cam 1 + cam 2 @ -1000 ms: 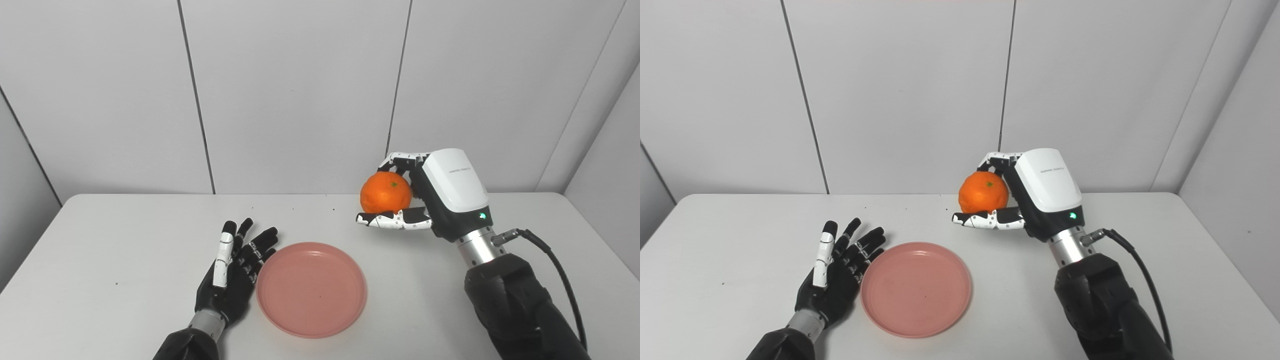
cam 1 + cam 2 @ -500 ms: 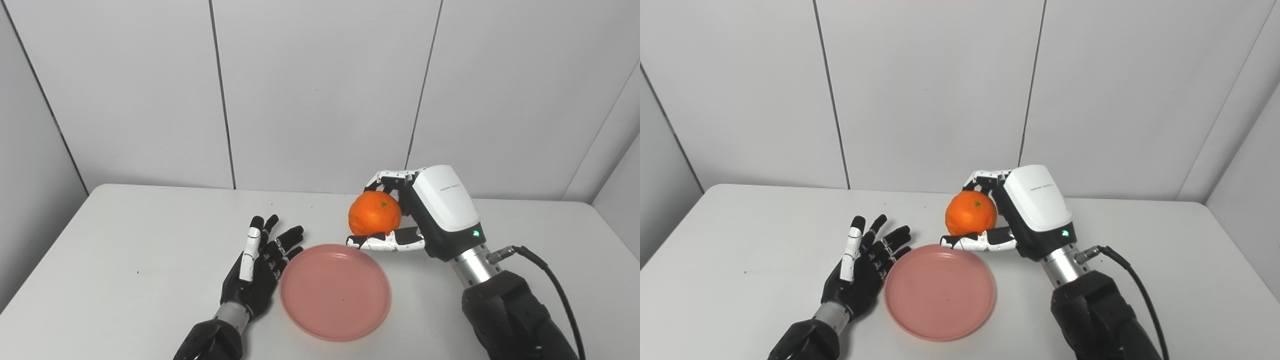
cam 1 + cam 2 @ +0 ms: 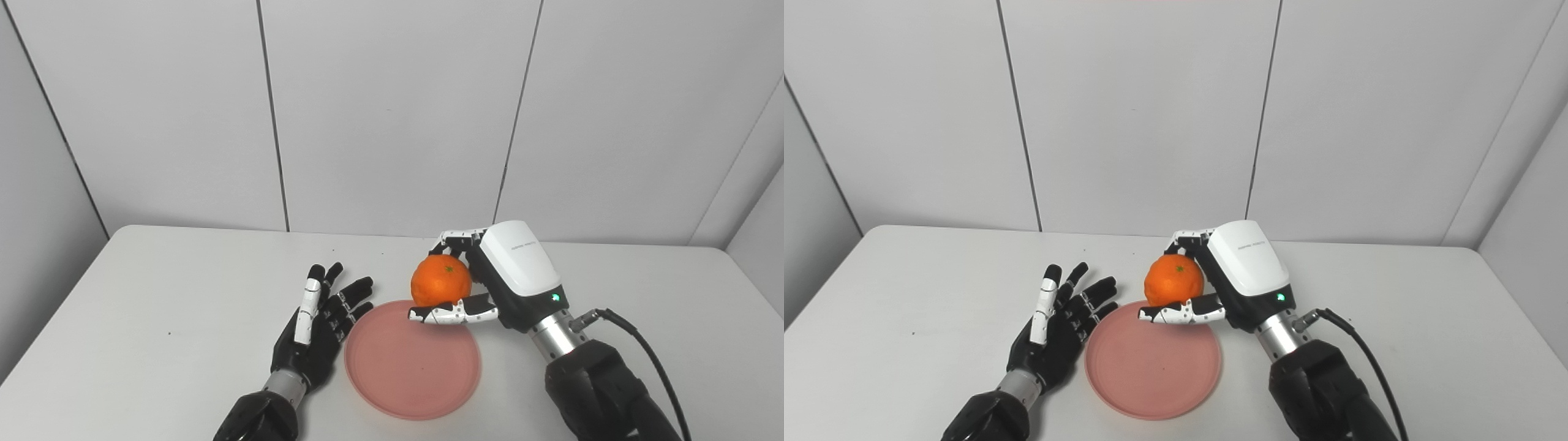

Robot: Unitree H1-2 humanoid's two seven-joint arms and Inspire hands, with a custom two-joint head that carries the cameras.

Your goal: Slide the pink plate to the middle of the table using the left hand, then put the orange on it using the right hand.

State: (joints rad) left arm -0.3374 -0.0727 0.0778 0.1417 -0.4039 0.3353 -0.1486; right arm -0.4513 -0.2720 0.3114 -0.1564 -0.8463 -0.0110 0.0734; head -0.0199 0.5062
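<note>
While right robot hand [image 3: 490,285] grips orange [image 3: 441,280] above pink plate [image 3: 412,367], left robot hand [image 3: 318,327] open, fingers spread beside plate

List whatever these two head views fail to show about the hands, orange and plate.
- Far side of the round orange: covered by the white-backed right hand, both views.
- Gap between the orange and the flat pink plate: depth unclear.
- Whether the black left hand touches the plate rim: too close to tell.
- Both arms: cut off by the bottom edge.
</note>
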